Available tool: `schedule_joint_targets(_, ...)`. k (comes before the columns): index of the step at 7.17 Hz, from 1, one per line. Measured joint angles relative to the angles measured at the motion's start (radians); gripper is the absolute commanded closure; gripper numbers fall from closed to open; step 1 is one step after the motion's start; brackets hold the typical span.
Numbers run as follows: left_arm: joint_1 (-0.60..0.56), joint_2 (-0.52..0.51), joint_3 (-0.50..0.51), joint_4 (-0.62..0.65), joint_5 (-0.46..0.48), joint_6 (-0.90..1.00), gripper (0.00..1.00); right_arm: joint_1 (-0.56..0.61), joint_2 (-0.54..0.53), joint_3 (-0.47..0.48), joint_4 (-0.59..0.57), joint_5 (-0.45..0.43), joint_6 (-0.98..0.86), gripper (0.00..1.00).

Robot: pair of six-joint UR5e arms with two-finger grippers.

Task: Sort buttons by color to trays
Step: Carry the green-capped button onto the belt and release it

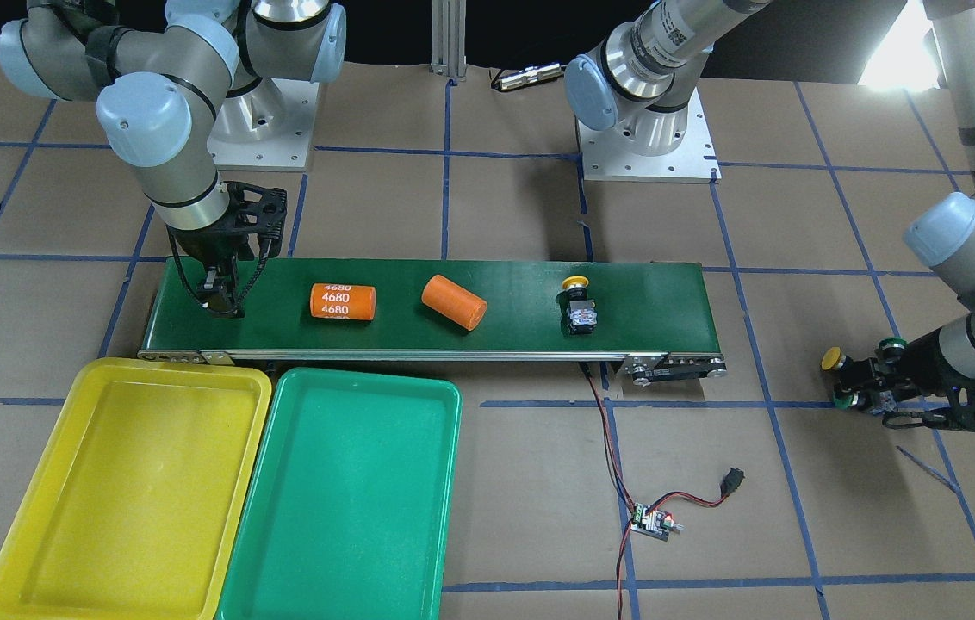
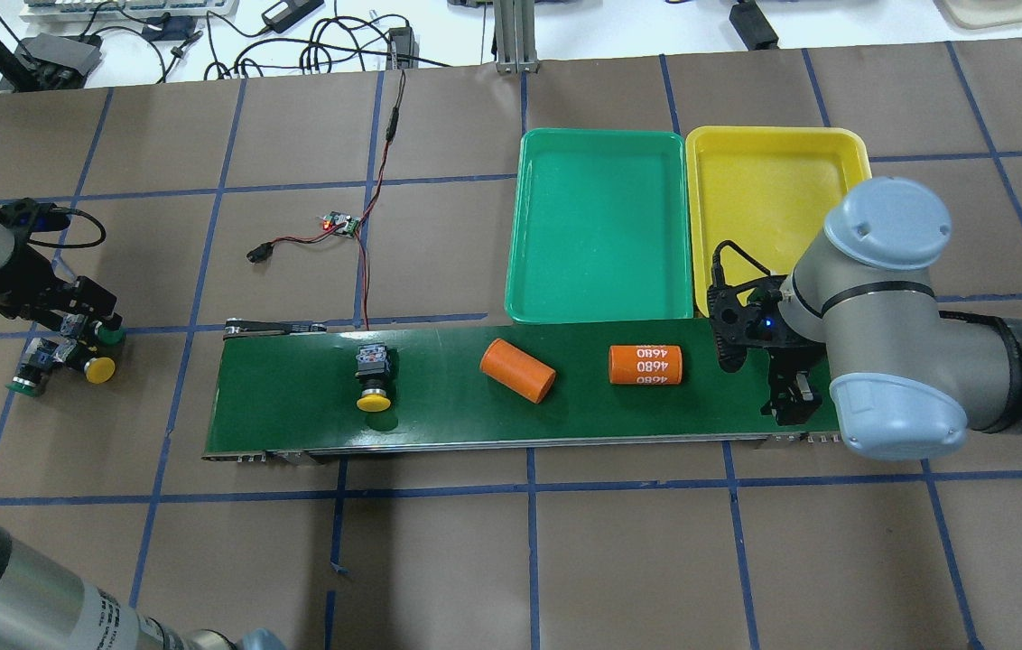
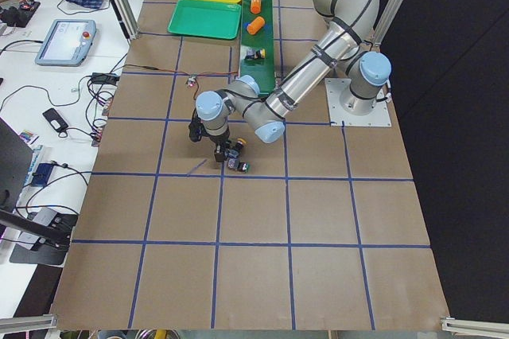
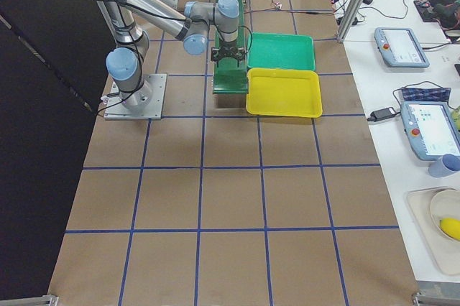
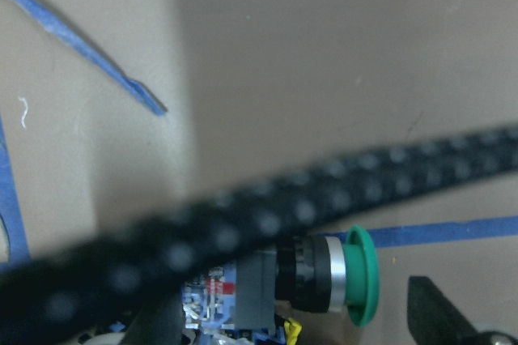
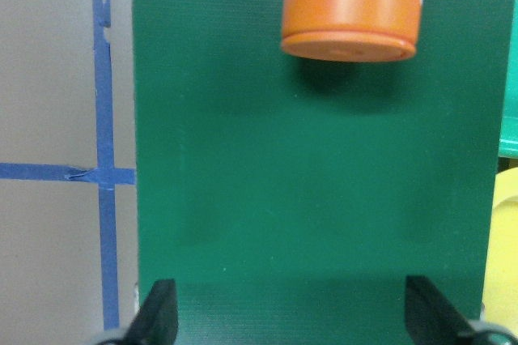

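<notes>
Right fingers (image 6: 158,313) spread wide, empty, over the belt (image 6: 283,199); left fingers (image 5: 433,313) beside a green button (image 5: 356,276), grip unclear.

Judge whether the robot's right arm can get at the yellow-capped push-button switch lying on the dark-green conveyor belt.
Probably, from above: nothing covers the yellow-capped push-button switch. Along the dark-green conveyor belt, though, two orange cylinders lie between it and the open right gripper.
</notes>
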Motion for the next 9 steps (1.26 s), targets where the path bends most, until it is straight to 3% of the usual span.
schedule_joint_targets(4,0.0,0.007,0.0,0.004,0.004,0.003,0.0,0.0,-0.002,-0.003,-0.003,0.001,0.0,0.0)
schedule_joint_targets(9,-0.001,0.003,-0.002,0.003,0.004,0.018,0.0,0.001,-0.005,-0.09,0.048,-0.002,0.009,0.0)
